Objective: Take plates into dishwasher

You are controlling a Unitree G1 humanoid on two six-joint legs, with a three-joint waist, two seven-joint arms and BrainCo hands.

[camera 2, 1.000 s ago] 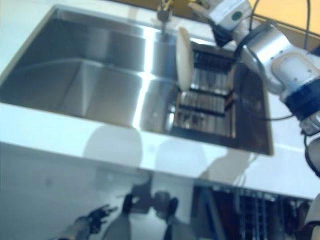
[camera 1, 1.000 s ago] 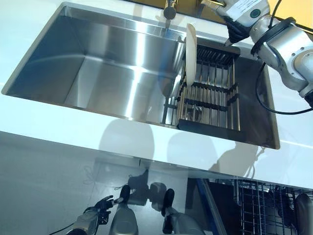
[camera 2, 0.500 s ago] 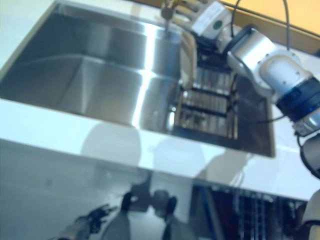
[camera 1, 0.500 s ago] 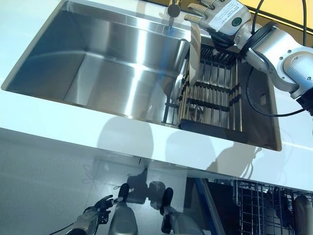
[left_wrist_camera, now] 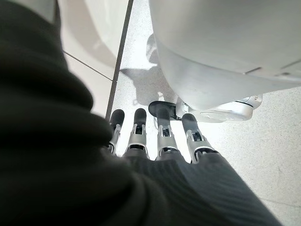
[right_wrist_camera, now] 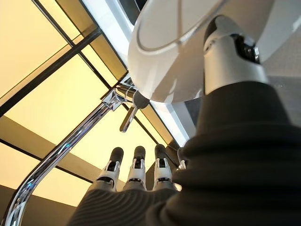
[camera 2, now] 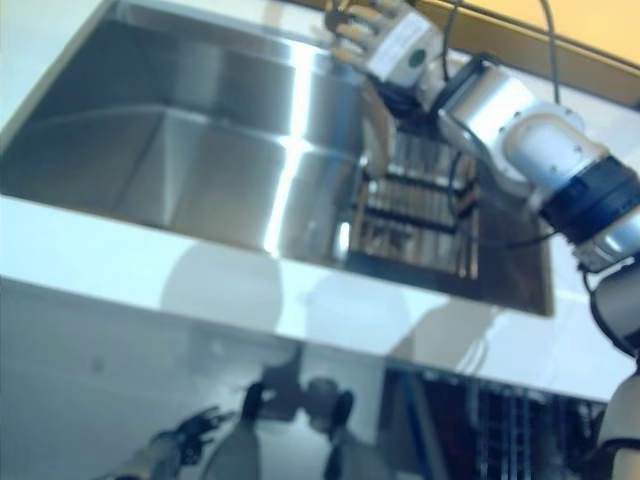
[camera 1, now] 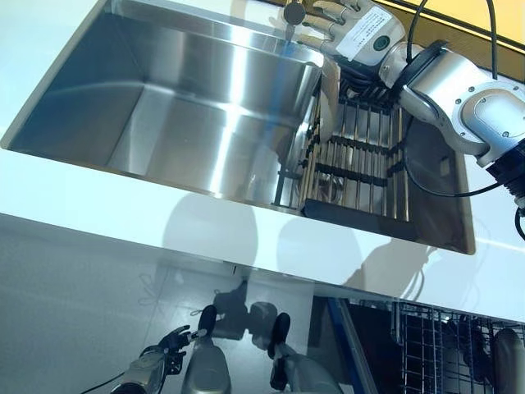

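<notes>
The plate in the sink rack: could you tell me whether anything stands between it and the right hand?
Nothing visible does. The right hand is open at the top edge of the plate, which stands upright in the dish rack; its thumb lies against the plate.

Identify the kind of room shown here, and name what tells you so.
Most likely a kitchen: a stainless steel sink with a faucet, a plate standing in a drying rack, and an open dishwasher rack below the counter.
</notes>
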